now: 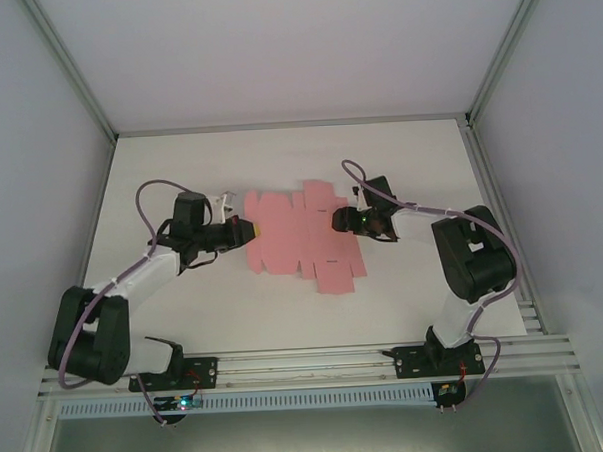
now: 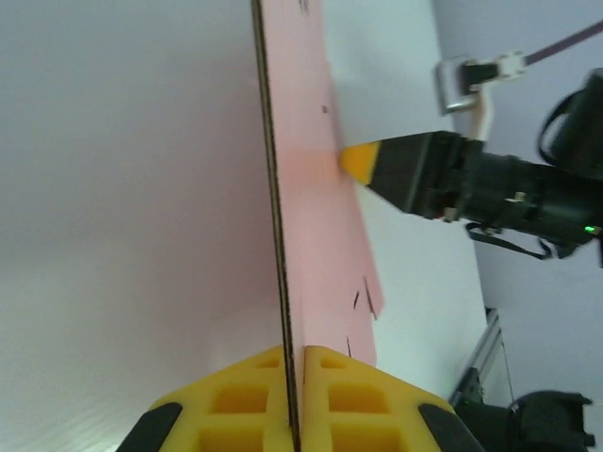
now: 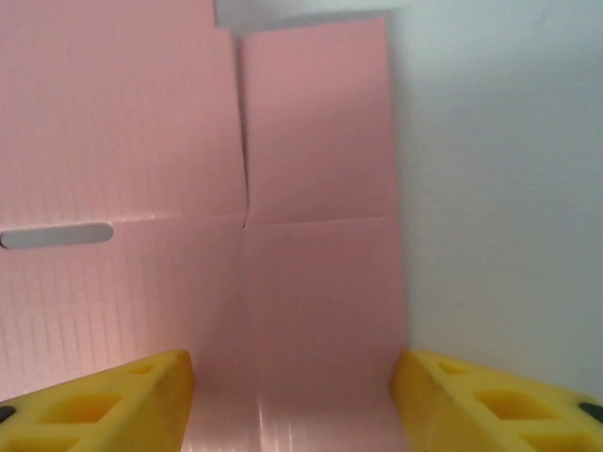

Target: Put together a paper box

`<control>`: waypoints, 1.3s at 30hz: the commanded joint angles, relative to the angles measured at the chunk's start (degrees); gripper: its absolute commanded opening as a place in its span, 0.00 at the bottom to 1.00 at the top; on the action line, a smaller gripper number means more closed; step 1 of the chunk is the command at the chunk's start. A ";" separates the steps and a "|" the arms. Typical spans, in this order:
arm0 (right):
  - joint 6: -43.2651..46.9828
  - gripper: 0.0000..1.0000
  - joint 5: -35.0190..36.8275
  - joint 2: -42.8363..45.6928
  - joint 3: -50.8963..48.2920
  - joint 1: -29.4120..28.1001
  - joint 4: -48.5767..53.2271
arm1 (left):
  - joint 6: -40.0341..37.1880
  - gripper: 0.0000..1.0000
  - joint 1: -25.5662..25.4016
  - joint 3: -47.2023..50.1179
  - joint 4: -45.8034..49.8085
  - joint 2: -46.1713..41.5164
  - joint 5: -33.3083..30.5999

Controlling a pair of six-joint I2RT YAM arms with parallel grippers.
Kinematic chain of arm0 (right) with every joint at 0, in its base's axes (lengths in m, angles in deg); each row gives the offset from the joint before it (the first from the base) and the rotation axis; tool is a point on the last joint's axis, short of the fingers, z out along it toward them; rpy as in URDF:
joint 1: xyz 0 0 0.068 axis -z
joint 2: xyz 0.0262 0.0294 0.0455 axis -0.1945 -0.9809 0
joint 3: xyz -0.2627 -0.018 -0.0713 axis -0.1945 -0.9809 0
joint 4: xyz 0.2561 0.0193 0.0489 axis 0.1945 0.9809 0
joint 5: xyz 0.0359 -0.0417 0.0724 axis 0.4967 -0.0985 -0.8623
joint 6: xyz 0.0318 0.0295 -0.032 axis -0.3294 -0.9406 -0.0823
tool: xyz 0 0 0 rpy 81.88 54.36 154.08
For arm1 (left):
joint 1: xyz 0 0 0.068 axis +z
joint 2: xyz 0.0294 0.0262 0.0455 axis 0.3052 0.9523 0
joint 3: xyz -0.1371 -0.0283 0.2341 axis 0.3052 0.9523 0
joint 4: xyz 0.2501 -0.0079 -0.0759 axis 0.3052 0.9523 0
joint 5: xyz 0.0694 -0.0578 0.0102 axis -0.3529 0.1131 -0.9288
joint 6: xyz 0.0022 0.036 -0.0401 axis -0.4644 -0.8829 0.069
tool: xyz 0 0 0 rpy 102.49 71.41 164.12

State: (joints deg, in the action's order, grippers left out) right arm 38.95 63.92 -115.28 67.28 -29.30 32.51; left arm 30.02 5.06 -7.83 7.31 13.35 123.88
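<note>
The paper box (image 1: 302,241) is a flat pink die-cut sheet with flaps, mid-table, its left edge held up off the table. My left gripper (image 1: 250,228) sits at its left edge. In the left wrist view the yellow fingers (image 2: 358,395) are shut on the sheet's (image 2: 320,235) edge, which runs edge-on between them at my left gripper (image 2: 294,386). My right gripper (image 1: 336,220) is over the sheet's right-hand part. In the right wrist view it (image 3: 292,395) is open, its fingers (image 3: 122,395) wide apart over a pink panel (image 3: 311,188). Its yellow tip (image 2: 358,162) touches the sheet in the left wrist view.
The white table (image 1: 185,311) is enclosed by white walls, with an aluminium rail (image 1: 308,364) along the near edge by the arm bases. A slot (image 3: 57,235) is cut in the sheet left of the right gripper. White table (image 3: 499,188) lies right of the panel.
</note>
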 commanded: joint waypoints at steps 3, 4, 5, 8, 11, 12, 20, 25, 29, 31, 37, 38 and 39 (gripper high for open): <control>7.04 0.73 -11.04 11.88 -6.40 2.36 3.24 | -1.31 0.00 0.14 2.52 -9.45 -5.82 2.54; 7.54 0.74 -12.89 14.76 -7.62 3.21 2.23 | -0.73 0.00 0.11 2.70 -10.66 -6.87 3.19; 8.02 0.75 -14.81 17.61 -8.91 4.30 1.36 | -0.04 0.00 0.05 2.73 -11.43 -7.88 3.59; 8.31 0.77 -20.81 26.58 -12.45 9.03 -0.21 | 2.14 0.00 -0.45 1.78 -12.00 -11.64 5.49; 9.73 0.79 -27.57 33.86 -14.24 12.12 -0.29 | 2.80 0.00 -1.18 2.07 -12.57 -16.20 4.48; 10.76 0.80 -29.45 36.23 -14.38 12.62 0.46 | 3.26 0.00 -1.22 2.41 -12.78 -17.81 4.11; 8.11 0.85 -31.06 49.70 -14.62 15.77 2.18 | 4.77 0.00 -1.53 4.50 -11.38 -32.24 4.00; 6.14 0.79 -36.65 48.37 -12.66 17.12 -1.63 | 4.72 0.00 -1.70 4.16 -7.97 -38.97 4.06; 2.77 0.69 -44.05 44.94 -10.32 17.08 -9.08 | 5.76 0.00 -1.68 4.17 -8.13 -40.58 4.21; 2.85 0.64 -45.77 43.68 -8.27 16.97 -9.26 | 6.01 0.00 -1.85 4.24 -8.01 -40.72 3.92; 4.19 0.59 -48.04 41.10 -1.79 15.76 -7.54 | 6.69 0.00 -1.78 3.99 -8.12 -39.55 3.88; 4.68 0.57 -47.77 40.53 -0.72 15.35 -6.42 | 6.58 0.00 -1.79 3.98 -7.96 -39.34 3.88; 5.61 0.54 -47.23 39.86 0.48 14.81 -4.92 | 6.52 0.00 -1.79 3.98 -7.79 -39.19 3.61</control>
State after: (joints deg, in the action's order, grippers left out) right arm 43.19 19.26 -74.21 64.40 -13.35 26.90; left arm 35.73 4.21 -3.72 -0.34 -25.95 127.07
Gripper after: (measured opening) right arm 0.551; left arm 0.059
